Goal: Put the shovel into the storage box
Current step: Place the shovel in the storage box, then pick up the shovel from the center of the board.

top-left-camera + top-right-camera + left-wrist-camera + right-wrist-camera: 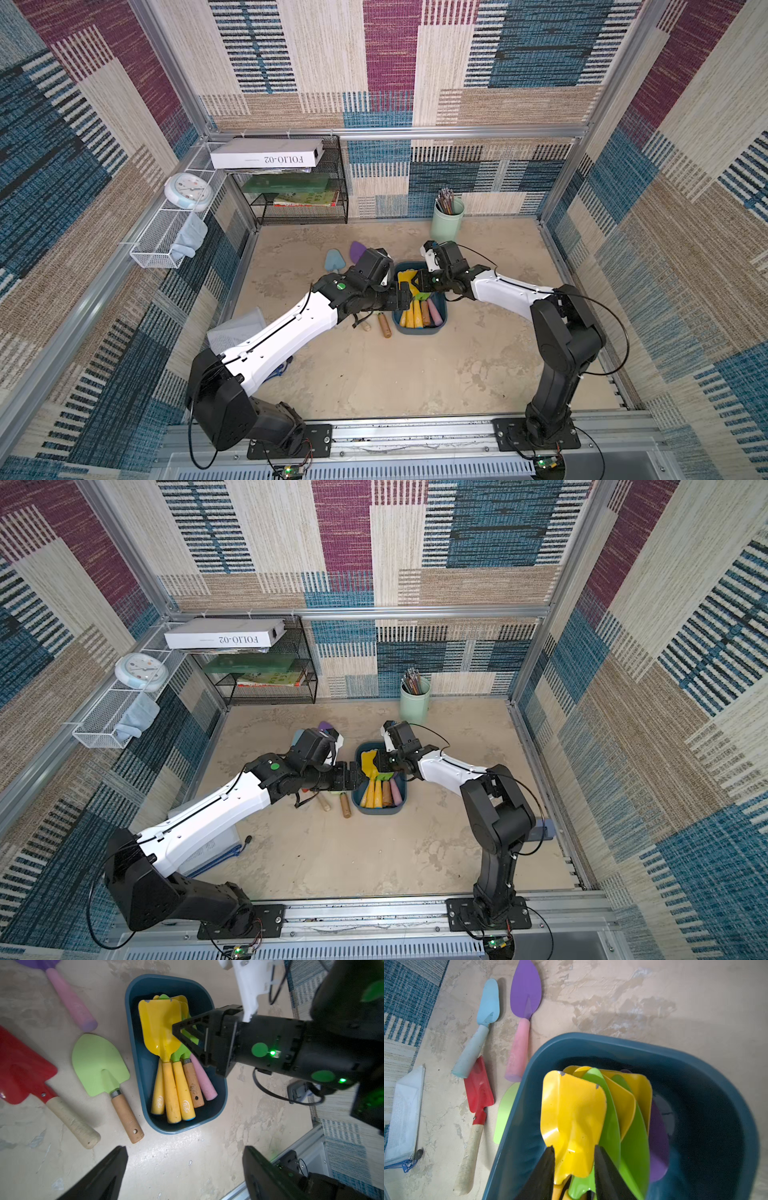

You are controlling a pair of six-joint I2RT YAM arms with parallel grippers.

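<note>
The yellow shovel (573,1118) lies on top of the other shovels inside the storage box (695,1068). The right gripper (574,1148) hangs over the box, its jaws parted, one on each side of the narrow end of the shovel's blade. Whether they touch it I cannot tell. The left gripper (184,1148) hovers over the worktop (249,1118) just beside the box, jaws wide apart and empty. A green shovel (99,1064) and a red shovel (25,1070) lie beside the box.

Lighting: we record bright, even light in both top views, with soft shadows on the tabletop (374,374).
Distortion: walls (62,166) bow toward nine and three o'clock.
Glare: yellow shovel blade (571,1118).
Blur: storage box rim (695,1064) and right gripper's fingers (542,1174).
</note>
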